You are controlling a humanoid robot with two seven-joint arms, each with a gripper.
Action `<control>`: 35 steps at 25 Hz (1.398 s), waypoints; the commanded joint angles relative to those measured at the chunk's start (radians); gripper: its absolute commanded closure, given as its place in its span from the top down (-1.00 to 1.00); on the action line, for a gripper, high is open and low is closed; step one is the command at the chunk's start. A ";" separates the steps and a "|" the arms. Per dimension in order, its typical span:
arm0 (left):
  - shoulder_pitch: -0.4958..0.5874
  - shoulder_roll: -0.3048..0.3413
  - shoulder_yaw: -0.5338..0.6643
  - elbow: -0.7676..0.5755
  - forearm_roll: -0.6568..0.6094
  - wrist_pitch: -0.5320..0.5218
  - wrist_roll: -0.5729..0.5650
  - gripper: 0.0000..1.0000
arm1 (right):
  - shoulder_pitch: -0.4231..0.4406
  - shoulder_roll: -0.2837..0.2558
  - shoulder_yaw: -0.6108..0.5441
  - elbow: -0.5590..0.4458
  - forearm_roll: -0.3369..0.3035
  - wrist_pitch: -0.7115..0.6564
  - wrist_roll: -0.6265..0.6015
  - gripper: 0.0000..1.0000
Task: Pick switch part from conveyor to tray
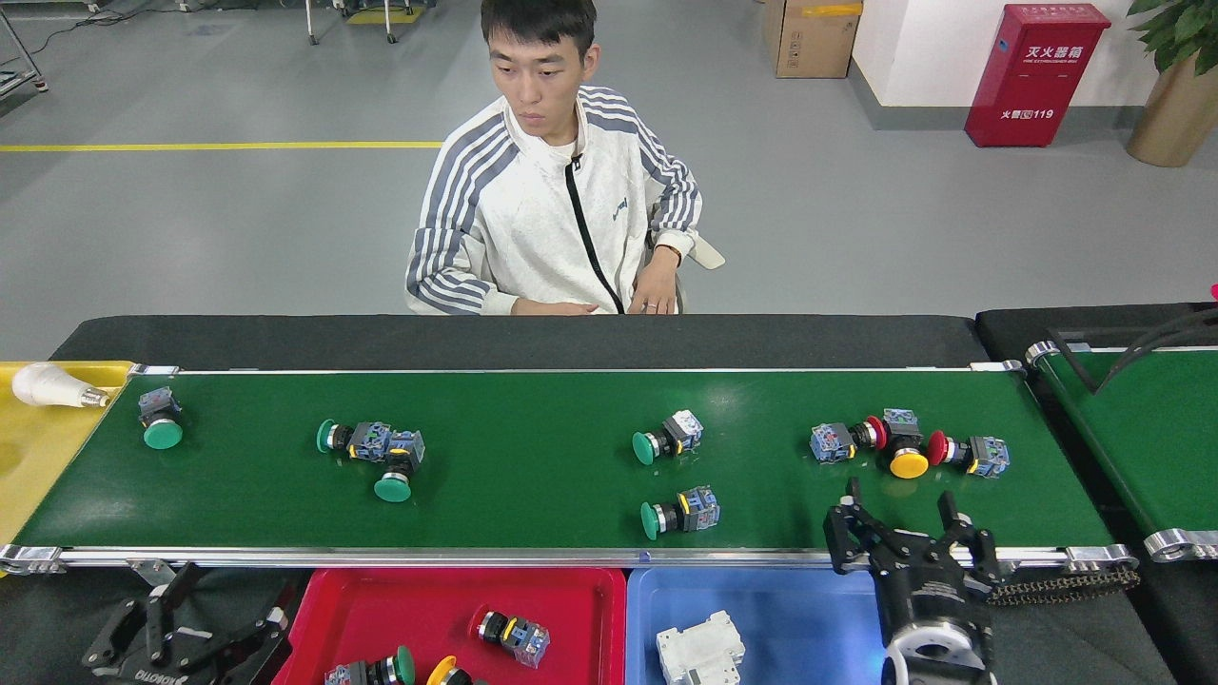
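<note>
Switch parts lie scattered along the conveyor (533,476), described from left to right. At the far-left edge, a light bulb (52,385) rests on a yellow surface (38,447). The left gripper (176,633) hangs empty, jaws spread, below the near rail beside the red tray (590,609), which already holds several switches. On the belt: a lone green-capped switch (158,420), a touching green pair (376,452), then two single green switches, far (666,438) and near (680,514). The blue tray (809,618) holds a white block (699,652). The right gripper (909,528) stands spread and empty over the near rail, just near of the red-and-yellow cluster (904,447). A person (557,209) sits beyond the counter (514,341). Each switch appears light, rigid and hard plastic; its round cap may roll, so the squarer contact block likely offers the surer hold.
</note>
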 commanded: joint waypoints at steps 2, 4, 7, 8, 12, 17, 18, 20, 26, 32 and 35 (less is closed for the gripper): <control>-0.105 -0.027 -0.057 0.051 -0.042 0.059 -0.068 1.00 | -0.061 -0.002 0.029 0.047 0.005 0.065 0.002 0.96; -0.158 -0.043 -0.092 0.113 -0.057 0.100 -0.100 1.00 | -0.089 0.000 0.033 0.083 0.003 0.065 0.002 0.96; -0.224 -0.046 -0.116 0.195 -0.058 0.120 -0.129 1.00 | -0.115 0.000 0.033 0.121 0.005 0.065 0.002 0.96; -0.250 -0.046 -0.118 0.226 -0.058 0.128 -0.129 1.00 | -0.124 0.000 0.033 0.133 0.003 0.065 0.002 0.96; -0.330 -0.041 -0.118 0.338 -0.058 0.160 -0.129 1.00 | -0.160 0.007 0.035 0.179 0.003 0.065 0.002 0.96; -0.424 -0.037 -0.119 0.499 -0.060 0.207 -0.126 0.88 | -0.249 0.029 0.073 0.299 0.000 0.089 0.000 0.95; -0.433 -0.037 -0.119 0.513 -0.060 0.213 -0.126 0.72 | -0.262 0.033 0.079 0.322 0.000 0.099 -0.001 0.94; -0.444 -0.037 -0.118 0.527 -0.058 0.213 -0.123 0.12 | -0.296 0.035 0.102 0.379 -0.001 0.103 -0.004 0.68; -0.407 -0.037 -0.116 0.518 0.029 0.184 -0.018 -0.88 | -0.322 0.016 0.153 0.431 -0.007 0.094 -0.004 -0.75; -0.152 0.034 -0.075 0.211 0.167 -0.253 -0.006 -0.81 | -0.298 0.010 0.158 0.377 -0.007 0.079 -0.009 -0.94; 0.040 0.083 -0.015 0.084 0.265 -0.257 -0.008 -0.26 | -0.235 0.010 0.176 0.254 -0.006 -0.007 -0.009 -0.94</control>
